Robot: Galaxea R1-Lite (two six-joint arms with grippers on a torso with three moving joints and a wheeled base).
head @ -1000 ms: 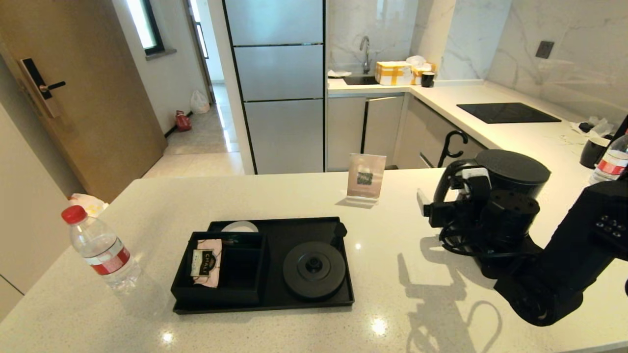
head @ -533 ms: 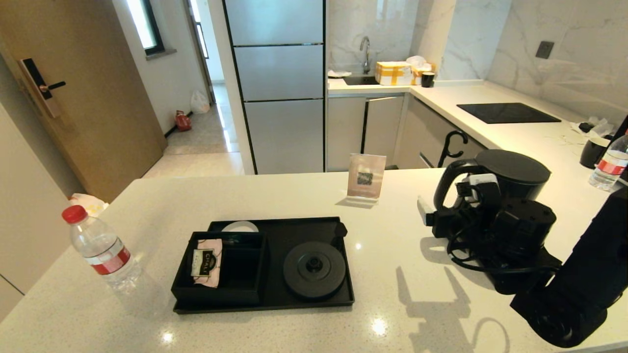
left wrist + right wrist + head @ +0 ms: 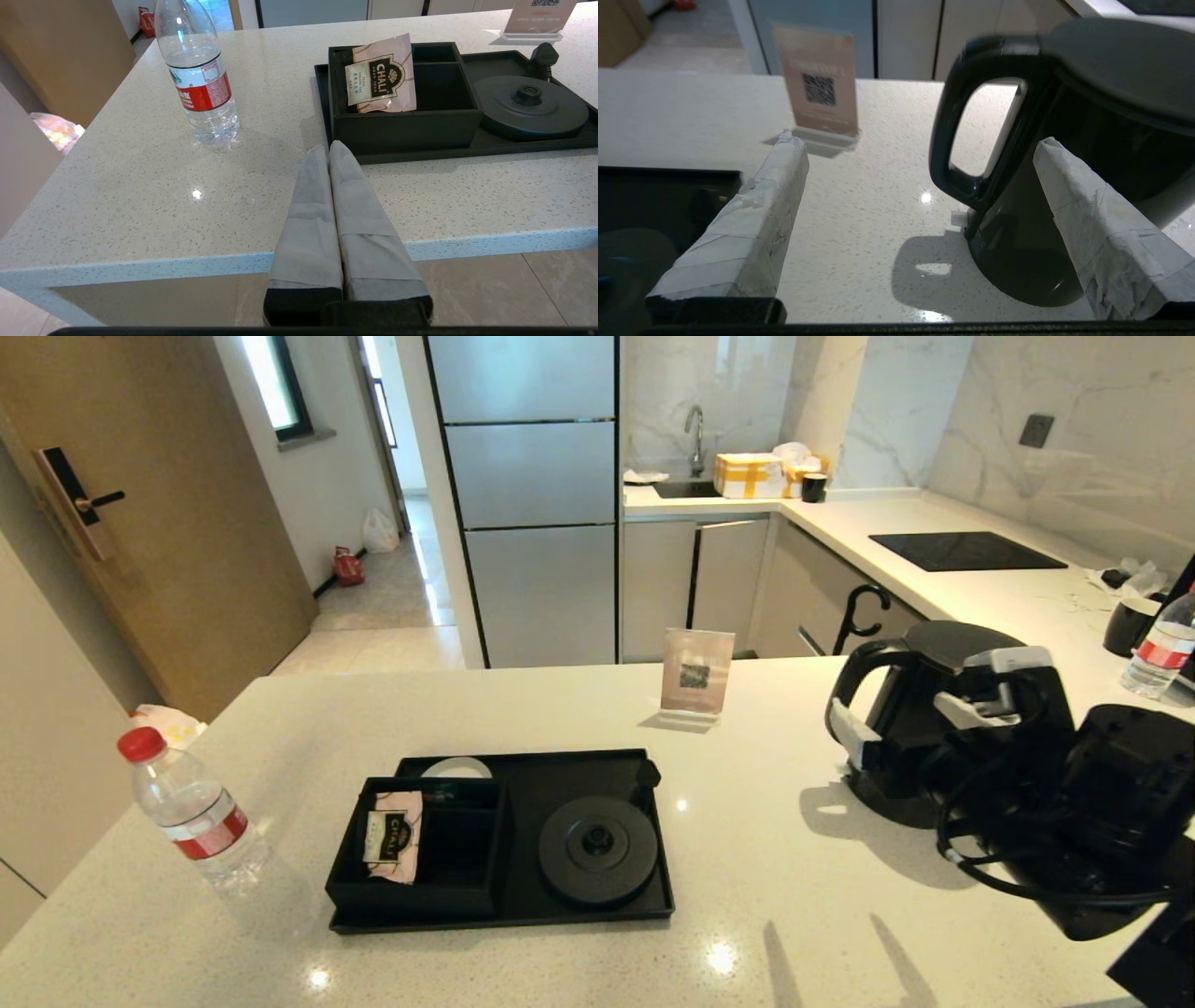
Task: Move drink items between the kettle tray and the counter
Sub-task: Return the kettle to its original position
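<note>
In the head view, the kettle [image 3: 920,723] is being left standing at the right by the wide-open right gripper [image 3: 934,714], its round base on the kettle tray [image 3: 523,919] lower centre is being left bare, the water bottle [image 3: 191,812] is being left on the counter [image 3: 523,709] lower left, and the left gripper [image 3: 329,161] is being kept shut.

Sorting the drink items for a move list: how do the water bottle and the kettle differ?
The water bottle is clear with a red cap; the kettle is opaque black. The bottle is slim and handleless; the kettle is wide with a side handle. Both stand upright on the counter, outside the tray.
</note>
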